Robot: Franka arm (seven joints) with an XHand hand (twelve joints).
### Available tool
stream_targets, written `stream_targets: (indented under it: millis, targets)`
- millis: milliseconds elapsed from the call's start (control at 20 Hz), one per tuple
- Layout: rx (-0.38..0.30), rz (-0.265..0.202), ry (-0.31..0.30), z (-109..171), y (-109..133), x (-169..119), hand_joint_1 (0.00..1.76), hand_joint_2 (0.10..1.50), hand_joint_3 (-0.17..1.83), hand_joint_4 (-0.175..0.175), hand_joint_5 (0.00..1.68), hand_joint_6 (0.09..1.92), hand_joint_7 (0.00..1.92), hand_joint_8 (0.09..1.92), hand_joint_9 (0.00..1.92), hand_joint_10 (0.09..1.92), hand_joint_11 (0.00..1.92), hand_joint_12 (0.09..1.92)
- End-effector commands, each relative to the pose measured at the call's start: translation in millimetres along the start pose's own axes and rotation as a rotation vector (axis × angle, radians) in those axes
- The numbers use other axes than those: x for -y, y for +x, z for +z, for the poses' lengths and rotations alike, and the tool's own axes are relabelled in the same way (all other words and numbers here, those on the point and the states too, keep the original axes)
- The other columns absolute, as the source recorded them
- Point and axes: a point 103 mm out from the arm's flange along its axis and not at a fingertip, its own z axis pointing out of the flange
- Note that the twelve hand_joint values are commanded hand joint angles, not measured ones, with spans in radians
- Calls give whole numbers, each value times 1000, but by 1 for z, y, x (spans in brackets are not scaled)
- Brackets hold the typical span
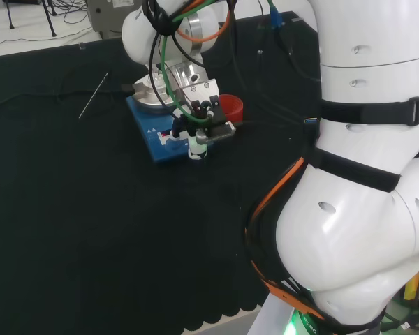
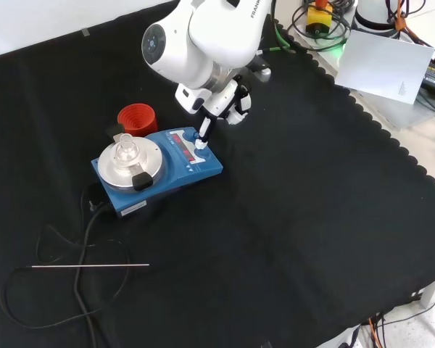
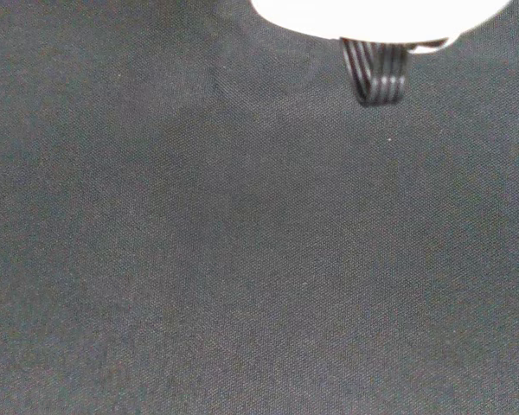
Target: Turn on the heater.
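Blue and squat, the heater (image 2: 159, 170) is sitting on the black-clothed desk (image 2: 312, 217) while the robot hand (image 2: 219, 109) is reaching one straight finger (holding nothing) onto its front panel, seemingly pressing the switch, so a short press should be following.

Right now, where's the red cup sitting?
In the front view the red cup stands on the cloth just behind the blue heater, left of the hand.

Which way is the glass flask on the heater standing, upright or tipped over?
Upright: the flask sits neck-up in the middle of the heater's round plate.
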Motion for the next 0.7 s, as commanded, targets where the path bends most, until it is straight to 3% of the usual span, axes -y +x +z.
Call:
stream_targets:
  millis: [50,700]
  targets:
    - [-10,-6,-43,-26,-3,21,1488,625,1159,-56,419,87,1765,1813,1901,1682,1777,1522]
    - [-24,18,-107,-48,-5,45,1483,625,1157,-57,428,87,1763,1809,1896,1676,1779,1516]
